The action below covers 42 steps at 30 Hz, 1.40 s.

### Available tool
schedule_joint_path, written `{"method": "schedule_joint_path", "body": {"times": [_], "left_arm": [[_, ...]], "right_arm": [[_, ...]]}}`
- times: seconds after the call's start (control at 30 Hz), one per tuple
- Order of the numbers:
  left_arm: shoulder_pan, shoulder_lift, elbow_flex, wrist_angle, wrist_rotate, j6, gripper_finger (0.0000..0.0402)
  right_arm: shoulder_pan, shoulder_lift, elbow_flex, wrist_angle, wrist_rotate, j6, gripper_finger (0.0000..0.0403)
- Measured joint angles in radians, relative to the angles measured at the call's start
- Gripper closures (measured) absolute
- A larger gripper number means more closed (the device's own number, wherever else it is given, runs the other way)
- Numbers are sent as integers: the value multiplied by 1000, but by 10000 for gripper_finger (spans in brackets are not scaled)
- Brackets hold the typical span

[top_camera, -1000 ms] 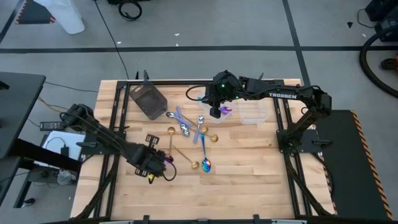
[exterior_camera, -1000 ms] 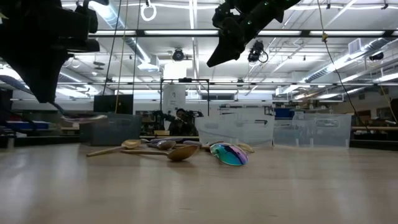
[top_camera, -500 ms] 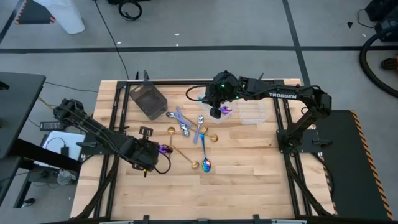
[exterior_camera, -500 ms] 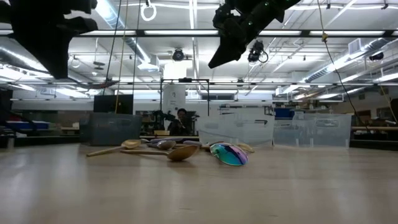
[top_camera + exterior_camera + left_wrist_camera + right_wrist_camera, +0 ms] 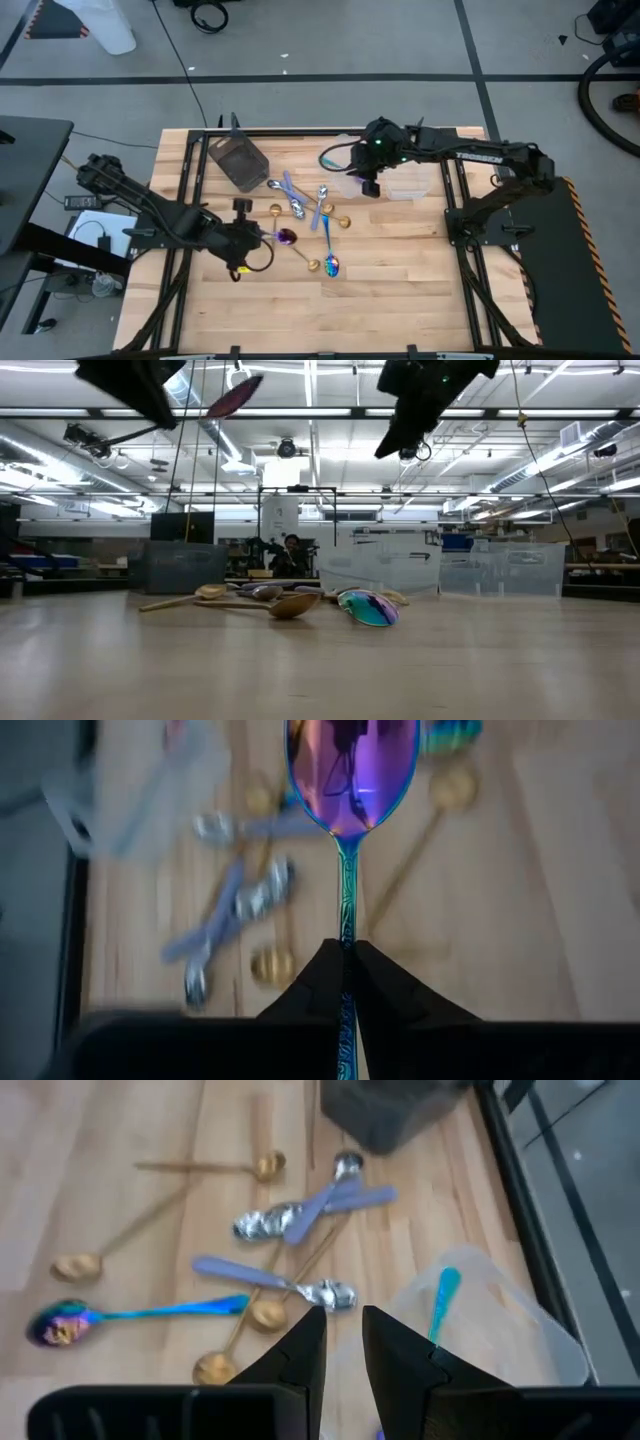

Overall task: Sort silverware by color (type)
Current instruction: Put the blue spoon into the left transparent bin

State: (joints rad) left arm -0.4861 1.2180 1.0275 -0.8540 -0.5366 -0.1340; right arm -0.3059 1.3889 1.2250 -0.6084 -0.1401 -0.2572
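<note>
Nearest me, the left gripper (image 5: 345, 952) was pinched shut on the teal handle of an iridescent spoon (image 5: 286, 237), held clear above the table beside the pile. Past it, gold spoons (image 5: 313, 262), silver spoons (image 5: 297, 206) and another iridescent spoon (image 5: 331, 265) lay crossed mid-table. Farther off, the right gripper (image 5: 369, 187) hung over a clear tub (image 5: 410, 181), jaws slightly apart, seemingly empty. I'd carry the spoon level to that tub, which appeared to hold a teal handle already, and release it low.

The spoon (image 5: 350, 780) in the black left tool (image 5: 347, 952) is showing an iridescent purple-blue bowl and a patterned teal handle. On the pale wood table (image 5: 400, 290) are lying gold spoons (image 5: 212, 1168), silver spoons (image 5: 300, 1212) and another iridescent spoon (image 5: 140, 1315).
</note>
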Motion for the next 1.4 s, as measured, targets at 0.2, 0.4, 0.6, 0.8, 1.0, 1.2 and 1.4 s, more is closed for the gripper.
{"method": "schedule_joint_path", "body": {"times": [0.2, 0.4, 0.6, 0.8, 1.0, 1.2, 1.4], "left_arm": [[8, -56, 0, 87, -10, 75, 380], [62, -91, 0, 134, -45, 119, 380], [158, -74, 0, 195, 23, 204, 379], [242, -73, -21, 355, 148, 303, 379], [341, -73, -92, 586, 255, 428, 379], [450, -73, -154, 691, 341, 486, 379], [537, -46, -185, 781, 366, 540, 379]], "right_arm": [[26, -149, -117, 84, -67, -6, 324], [31, -247, -181, 181, -62, -8, 324], [30, -272, -189, 227, -60, 15, 324], [30, -262, -190, 228, -58, 14, 324], [30, -263, -190, 249, -8, 40, 324], [30, -263, -190, 247, -7, 77, 324], [33, -263, -190, 248, -7, 115, 324]]}}
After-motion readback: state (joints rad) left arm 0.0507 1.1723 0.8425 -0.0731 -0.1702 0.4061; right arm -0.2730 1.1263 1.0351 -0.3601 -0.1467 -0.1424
